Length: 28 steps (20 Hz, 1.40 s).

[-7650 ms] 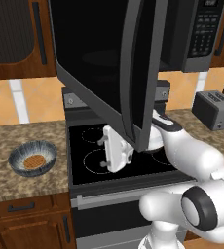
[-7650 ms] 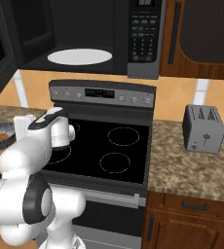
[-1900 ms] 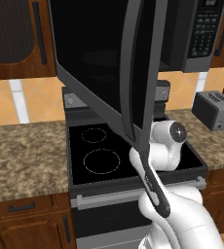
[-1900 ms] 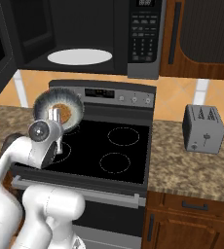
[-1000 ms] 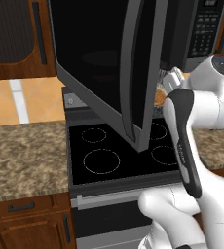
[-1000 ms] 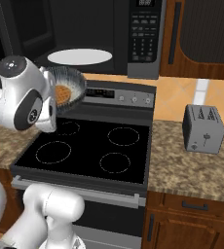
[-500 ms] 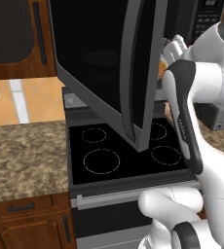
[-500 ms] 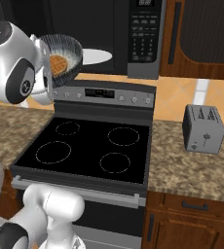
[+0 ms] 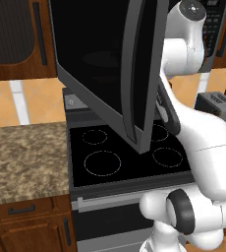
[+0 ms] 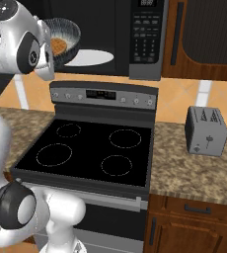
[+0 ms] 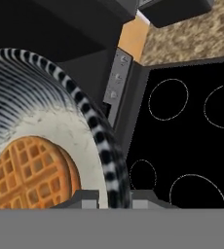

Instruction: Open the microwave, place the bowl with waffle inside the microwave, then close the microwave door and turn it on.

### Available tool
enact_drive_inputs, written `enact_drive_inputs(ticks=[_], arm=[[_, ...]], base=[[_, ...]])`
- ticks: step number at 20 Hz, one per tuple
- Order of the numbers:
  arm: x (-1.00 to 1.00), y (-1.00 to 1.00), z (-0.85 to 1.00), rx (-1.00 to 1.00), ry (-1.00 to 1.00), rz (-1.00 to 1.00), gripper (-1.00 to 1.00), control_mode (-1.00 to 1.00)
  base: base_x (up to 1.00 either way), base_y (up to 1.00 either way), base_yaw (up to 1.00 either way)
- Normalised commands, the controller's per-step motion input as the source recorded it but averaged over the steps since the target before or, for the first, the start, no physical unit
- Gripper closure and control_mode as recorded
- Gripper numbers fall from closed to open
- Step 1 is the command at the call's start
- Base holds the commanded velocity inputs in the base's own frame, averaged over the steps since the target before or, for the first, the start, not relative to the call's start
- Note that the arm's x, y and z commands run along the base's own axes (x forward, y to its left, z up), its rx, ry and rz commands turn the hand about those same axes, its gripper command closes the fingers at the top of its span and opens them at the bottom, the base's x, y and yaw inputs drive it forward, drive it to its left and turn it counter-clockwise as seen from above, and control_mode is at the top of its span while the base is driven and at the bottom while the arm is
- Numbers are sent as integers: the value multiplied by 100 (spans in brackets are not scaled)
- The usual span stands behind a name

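My gripper [image 11: 113, 198] is shut on the rim of the bowl [image 11: 46, 107], which is tilted toward the camera. The golden waffle [image 11: 28, 172] lies in the bowl's bottom. From the right base view, the bowl [image 10: 67, 32] with the waffle [image 10: 59, 45] hangs at the mouth of the microwave [image 10: 120, 34], just left of and above its white turntable [image 10: 91, 57]. The keypad strip [image 10: 145, 35] is at the microwave's right. The microwave door [image 9: 100, 64] stands swung wide open toward the room, its long grey handle [image 9: 136, 78] facing me.
A black four-burner stove [image 10: 88, 148] lies right below the microwave, with its control panel [image 10: 103, 95] behind. A silver toaster [image 10: 206, 130] stands on the granite counter [image 10: 199, 173] to the right. More counter [image 9: 21, 157] lies left of the stove.
The arm has lifted the bowl with the waffle higher and carried it rightward, from in front of the stove's back panel to the microwave's open mouth. The door has stayed open.
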Motion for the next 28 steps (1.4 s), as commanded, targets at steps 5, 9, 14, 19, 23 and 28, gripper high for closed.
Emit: enact_drive_inputs(ticks=[5, 9, 14, 19, 23, 28], arm=[[97, 0, -3, 0, 5, 0, 100, -100], [79, 0, -29, 0, 3, 2, 100, -100], [86, 0, -43, 0, 0, 3, 100, -100], [91, 0, -21, 0, 0, 1, 100, -100], [93, 0, 0, 0, 5, 0, 100, -100], [52, 0, -6, 0, 9, 0, 100, -100]], base=[[0, 0, 0], [0, 0, 0], [0, 0, 0], [0, 0, 0], [0, 0, 0], [0, 0, 0]])
